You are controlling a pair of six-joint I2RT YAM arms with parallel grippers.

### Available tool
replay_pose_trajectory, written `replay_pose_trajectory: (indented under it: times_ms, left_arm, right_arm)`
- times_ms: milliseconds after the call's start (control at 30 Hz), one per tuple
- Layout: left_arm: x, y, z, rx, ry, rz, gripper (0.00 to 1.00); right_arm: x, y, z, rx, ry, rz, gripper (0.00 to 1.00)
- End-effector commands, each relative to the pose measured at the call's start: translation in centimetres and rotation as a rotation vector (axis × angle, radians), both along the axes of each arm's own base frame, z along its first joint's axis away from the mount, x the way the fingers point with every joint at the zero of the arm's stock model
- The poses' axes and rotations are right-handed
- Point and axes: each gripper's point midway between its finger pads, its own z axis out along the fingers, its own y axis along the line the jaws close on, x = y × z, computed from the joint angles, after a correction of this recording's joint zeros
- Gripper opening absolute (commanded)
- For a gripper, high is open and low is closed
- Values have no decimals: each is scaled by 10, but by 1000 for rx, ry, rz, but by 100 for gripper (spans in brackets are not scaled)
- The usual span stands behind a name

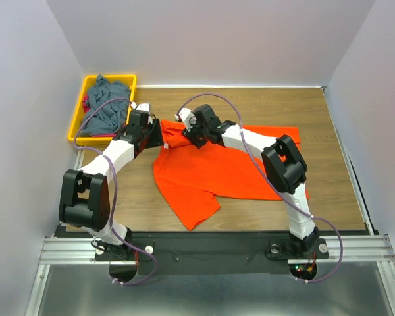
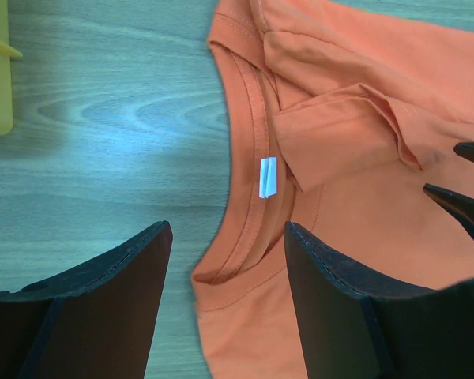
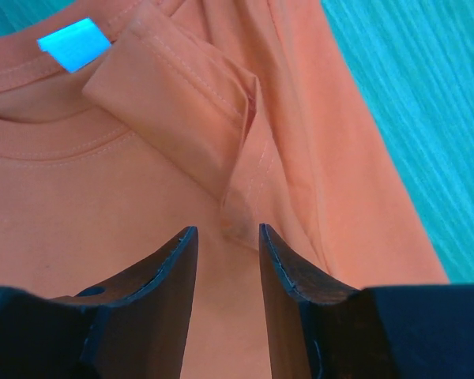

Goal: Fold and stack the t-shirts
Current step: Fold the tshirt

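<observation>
Wooden worktop (image 1: 316,108) carried the orange t-shirt (image 1: 210,174); at its collar (image 2: 251,118) I saw my left tool (image 2: 225,229) gaping wide, right tool (image 3: 227,230) parted narrowly, neither holding cloth.

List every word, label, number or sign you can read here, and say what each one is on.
None can be read. The only label is the white neck tag inside the collar of the orange t-shirt; it shows no legible print in either wrist view.
</observation>
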Motion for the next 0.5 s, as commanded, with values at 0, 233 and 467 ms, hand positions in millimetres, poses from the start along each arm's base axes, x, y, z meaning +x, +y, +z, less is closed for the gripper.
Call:
replay_pose_trajectory:
  times_ms: [0, 233, 467]
  left_arm:
    - [5, 3, 12, 10, -46, -9, 70]
    - [5, 5, 14, 17, -52, -8, 70]
    - [4, 4, 14, 15, -52, -10, 70]
  right_arm:
    - [18, 7, 13, -30, -103, -1, 43]
    - [24, 8, 2, -63, -116, -32, 43]
    - [25, 11, -2, -82, -133, -39, 43]
